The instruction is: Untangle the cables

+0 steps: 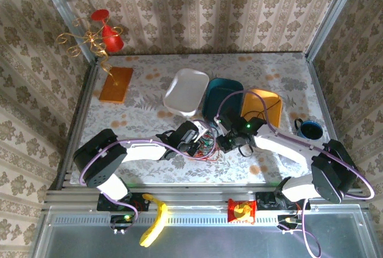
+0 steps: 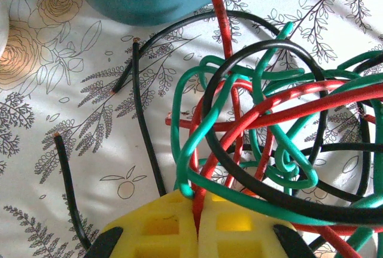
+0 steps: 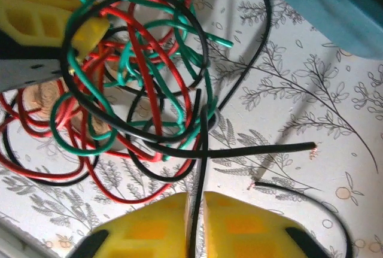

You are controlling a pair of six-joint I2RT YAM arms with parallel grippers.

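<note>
A staged robot test cell: aluminium frame [image 1: 191, 196] around wallpapered panels [image 1: 197, 6] and a floral tablecloth [image 1: 149, 78].

The cables [image 1: 203, 148] lay in one knotted clump of thin red, green and black strands on the table [image 1: 149, 108], near its middle. The green loops [image 2: 176, 144] were interlaced with red and black ones and not separated. Several black ends [image 3: 263, 149] with bare copper tips trailed free of the knot, flat on the surface.

Bins, three: white bin [image 1: 185, 90], teal bin [image 1: 230, 87], yellow bin [image 1: 272, 111]. One mug [image 1: 311, 129]. Tangled cables [image 2: 220, 24]: strand count unclear.
</note>
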